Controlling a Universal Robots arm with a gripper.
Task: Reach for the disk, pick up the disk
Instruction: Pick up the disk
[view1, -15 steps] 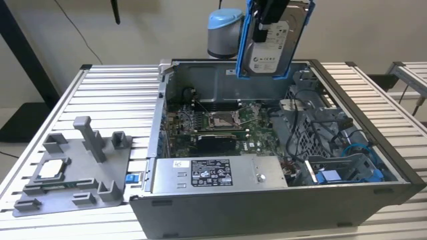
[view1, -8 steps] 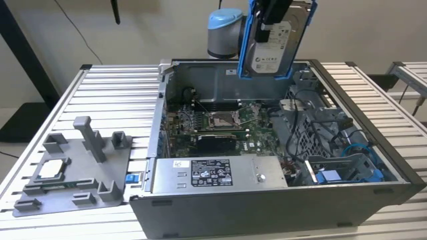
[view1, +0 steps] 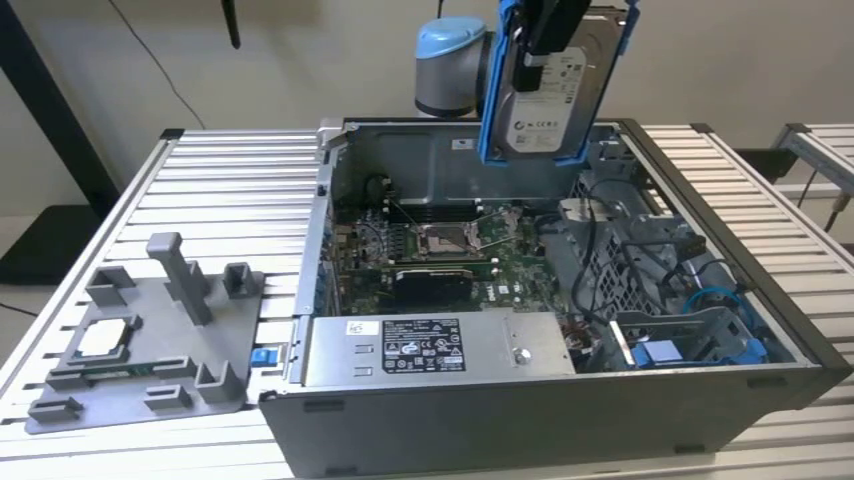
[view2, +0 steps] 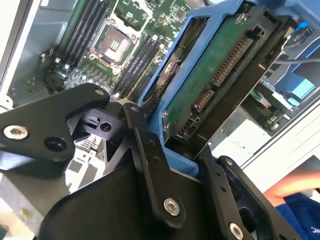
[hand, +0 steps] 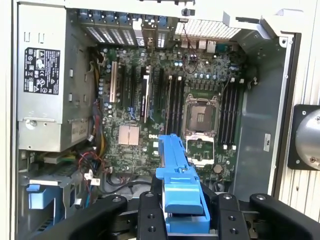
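The disk (view1: 550, 95), a silver hard drive with a white label in a blue plastic frame, hangs upright high above the open computer case (view1: 747, 250). My gripper (view1: 545, 40) is shut on its top edge. In the second wrist view the disk (view2: 210, 85) shows its green circuit board and connector, with the black fingers (view2: 150, 150) clamped on the blue frame. The first wrist view shows the blue frame (hand: 181, 192) edge-on between the black fingers (hand: 150, 215), with the motherboard (hand: 165, 105) far below.
The case lies open on a slatted metal table (view1: 227, 200). Inside are a grey power-supply box (view1: 427, 345), cables and a blue-tabbed drive bay (view1: 681, 345). A grey fixture (view1: 147, 340) holding a small silver chip sits at the exterior view's left. A person's arm (view2: 290, 187) shows beside the case.
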